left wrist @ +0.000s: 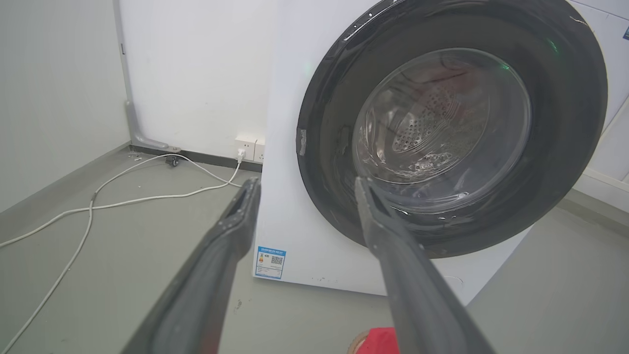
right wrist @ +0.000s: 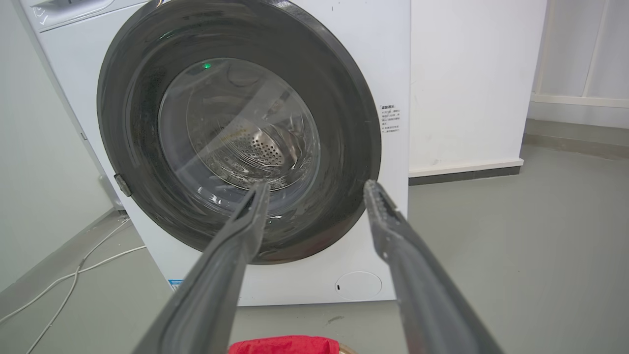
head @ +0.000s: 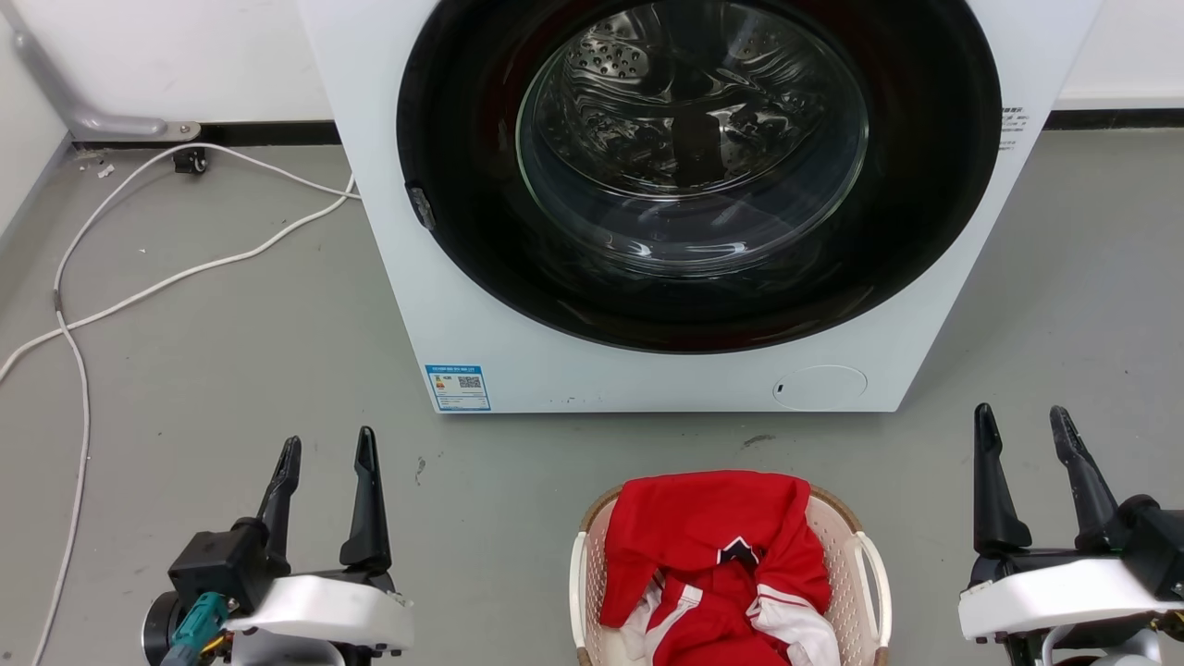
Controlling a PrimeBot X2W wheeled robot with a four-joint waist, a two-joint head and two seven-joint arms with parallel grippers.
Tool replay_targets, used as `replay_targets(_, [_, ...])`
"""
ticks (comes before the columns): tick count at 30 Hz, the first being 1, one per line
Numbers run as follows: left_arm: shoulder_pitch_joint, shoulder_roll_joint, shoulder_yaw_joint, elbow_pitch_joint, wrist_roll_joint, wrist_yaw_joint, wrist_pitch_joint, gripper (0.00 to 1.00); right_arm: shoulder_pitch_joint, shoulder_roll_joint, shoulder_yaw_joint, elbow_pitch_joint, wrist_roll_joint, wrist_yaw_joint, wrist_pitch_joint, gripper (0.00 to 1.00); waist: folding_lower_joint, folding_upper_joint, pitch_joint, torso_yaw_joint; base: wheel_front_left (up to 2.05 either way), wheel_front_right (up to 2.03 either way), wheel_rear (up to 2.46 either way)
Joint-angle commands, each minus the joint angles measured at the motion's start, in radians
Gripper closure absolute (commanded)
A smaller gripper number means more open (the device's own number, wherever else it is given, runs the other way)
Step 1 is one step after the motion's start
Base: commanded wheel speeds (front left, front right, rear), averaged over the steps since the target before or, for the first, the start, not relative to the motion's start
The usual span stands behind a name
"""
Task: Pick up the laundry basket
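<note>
the basket (head: 844, 564) sits on the floor in front of the washer (head: 444, 305), red clothes (head: 703, 527) heaped inside. the left gripper (head: 329, 439) and right gripper (head: 1022, 412) flank it, well apart from it, both spread wide and empty

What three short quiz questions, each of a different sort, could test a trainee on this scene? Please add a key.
1. True or false: the left gripper is shut on the basket.
2. What lies in the basket? A. red clothes B. blue towels C. nothing
3. Fill in: the basket stands on the floor in front of the ____.
Key: 1. False: the left gripper and the right gripper are both open and apart from it. 2. A. 3. washer.
</note>
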Motion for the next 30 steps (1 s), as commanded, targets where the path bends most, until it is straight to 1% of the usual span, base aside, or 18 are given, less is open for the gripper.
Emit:
replay_targets(1, [0.006, 0.001, -0.001, -0.010, 0.020, 0.000, -0.009, 0.00, 0.007, -0.005, -0.001, -0.012, -0.020, 0.000, -0.008, 0.00, 0.0000, 0.0000, 0.000, 0.000, 0.00, 0.00, 0.00])
replay_targets(18, [0.017, -0.002, 0.002, -0.018, 0.142, -0.002, -0.041, 0.00, 0.020, -0.005, 0.007, -0.035, -0.114, 0.000, -0.042, 0.00, 0.0000, 0.0000, 0.003, 0.003, 0.00, 0.00, 0.00])
replay_targets(30, [0.026, -0.003, -0.001, -0.018, 0.207, 0.008, -0.062, 0.00, 0.030, -0.006, 0.011, -0.034, -0.196, 0.000, -0.061, 0.00, 0.0000, 0.0000, 0.004, 0.005, 0.00, 0.00, 0.00])
